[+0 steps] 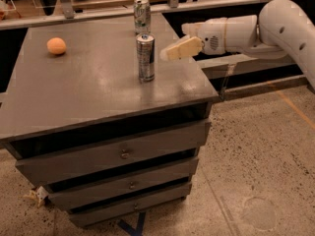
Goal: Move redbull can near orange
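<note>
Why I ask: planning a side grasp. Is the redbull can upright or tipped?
Upright: the redbull can stands on its base on the cabinet top; the gripper hovers beside it, apart.

The arm [288,26] is white, round and smooth like a fat tube, with small dark dots on its big curved part. The wrist [231,33] is a white drum with a grey round patch. The gripper [170,53] is pale tan, just right of the redbull can [145,57].
</note>
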You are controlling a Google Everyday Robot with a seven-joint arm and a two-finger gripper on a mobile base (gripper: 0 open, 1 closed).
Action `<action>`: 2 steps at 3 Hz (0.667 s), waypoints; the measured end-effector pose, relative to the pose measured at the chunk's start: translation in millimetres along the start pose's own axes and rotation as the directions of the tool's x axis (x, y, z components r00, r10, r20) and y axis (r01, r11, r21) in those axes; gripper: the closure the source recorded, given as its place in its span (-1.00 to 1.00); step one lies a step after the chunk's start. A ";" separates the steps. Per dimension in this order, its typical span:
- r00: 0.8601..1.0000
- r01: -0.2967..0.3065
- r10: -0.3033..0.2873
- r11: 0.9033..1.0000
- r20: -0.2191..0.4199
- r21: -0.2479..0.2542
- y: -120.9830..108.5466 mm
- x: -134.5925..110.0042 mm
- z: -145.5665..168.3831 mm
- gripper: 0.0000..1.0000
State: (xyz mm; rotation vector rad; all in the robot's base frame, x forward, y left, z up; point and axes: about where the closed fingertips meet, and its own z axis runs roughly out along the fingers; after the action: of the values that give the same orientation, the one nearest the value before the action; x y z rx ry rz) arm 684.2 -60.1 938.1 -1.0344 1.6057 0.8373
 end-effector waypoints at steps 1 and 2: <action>0.999 0.017 -0.014 0.998 0.046 -0.062 4.2 -7.5 25.8 -1.00; 0.996 0.043 -0.035 0.995 0.081 -0.092 9.7 -11.4 44.1 -1.00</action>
State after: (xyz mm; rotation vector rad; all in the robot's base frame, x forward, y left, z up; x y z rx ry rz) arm 693.2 -14.4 938.3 -1.0817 1.4867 0.9233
